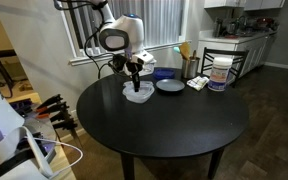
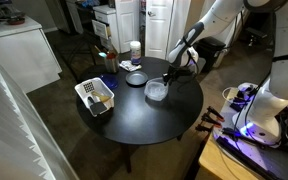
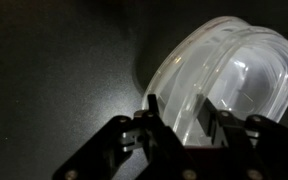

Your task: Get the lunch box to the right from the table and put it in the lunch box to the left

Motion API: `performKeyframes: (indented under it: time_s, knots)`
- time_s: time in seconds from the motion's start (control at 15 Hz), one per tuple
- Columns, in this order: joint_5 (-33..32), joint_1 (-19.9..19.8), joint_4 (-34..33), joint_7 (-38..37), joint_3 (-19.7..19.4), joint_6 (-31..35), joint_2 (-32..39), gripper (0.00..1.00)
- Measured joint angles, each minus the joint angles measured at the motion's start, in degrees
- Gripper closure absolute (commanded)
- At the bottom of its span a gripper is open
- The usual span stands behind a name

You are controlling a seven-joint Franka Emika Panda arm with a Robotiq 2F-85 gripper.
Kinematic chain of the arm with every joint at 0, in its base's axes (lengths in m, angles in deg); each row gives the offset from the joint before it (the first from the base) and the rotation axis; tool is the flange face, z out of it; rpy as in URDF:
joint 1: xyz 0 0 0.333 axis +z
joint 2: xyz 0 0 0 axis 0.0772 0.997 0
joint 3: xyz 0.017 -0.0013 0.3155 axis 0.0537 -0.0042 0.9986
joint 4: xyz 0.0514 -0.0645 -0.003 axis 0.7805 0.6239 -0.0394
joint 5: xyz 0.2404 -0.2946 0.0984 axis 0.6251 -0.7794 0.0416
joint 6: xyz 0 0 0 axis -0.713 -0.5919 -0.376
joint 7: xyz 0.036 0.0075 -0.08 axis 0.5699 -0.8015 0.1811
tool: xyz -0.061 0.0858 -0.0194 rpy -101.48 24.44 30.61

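On the round black table (image 1: 174, 125), two clear-plastic lunch boxes sit one inside the other. In the wrist view the greyish lunch box to the right (image 3: 199, 95) lies within the pale-rimmed lunch box to the left (image 3: 274, 60), their rims doubled. In both exterior views they show as one clear container (image 1: 137, 95) (image 2: 156, 91) near the table's edge. My gripper (image 3: 179, 112) reaches down from above (image 1: 135, 78) (image 2: 170, 72). Its fingers straddle the near wall of the inner box and are closing on it.
A dark plate (image 1: 169, 86) and a blue bowl (image 1: 164, 73) lie just beside the boxes. A white tub (image 1: 219, 73) and a utensil holder (image 1: 189, 68) stand further along the edge. A white basket (image 2: 96, 97) sits across the table.
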Motion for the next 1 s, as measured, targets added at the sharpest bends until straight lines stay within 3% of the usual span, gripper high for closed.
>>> performKeyframes:
  time_s: [0.2, 0.4, 0.67, 0.93, 1.0]
  knots:
    - [0.0, -0.1, 0.1, 0.7, 0.1, 0.0, 0.0, 1.0]
    - [3.0, -1.2, 0.1, 0.6, 1.7, 0.8, 0.0, 0.98]
    - [11.3, -4.7, -0.2, 0.6, 7.2, 3.3, 0.0, 0.98]
    - [13.9, -6.0, -0.2, 0.6, 9.3, 3.7, 0.0, 0.98]
    - [13.9, -6.0, -0.2, 0.6, 9.3, 3.7, 0.1, 0.68]
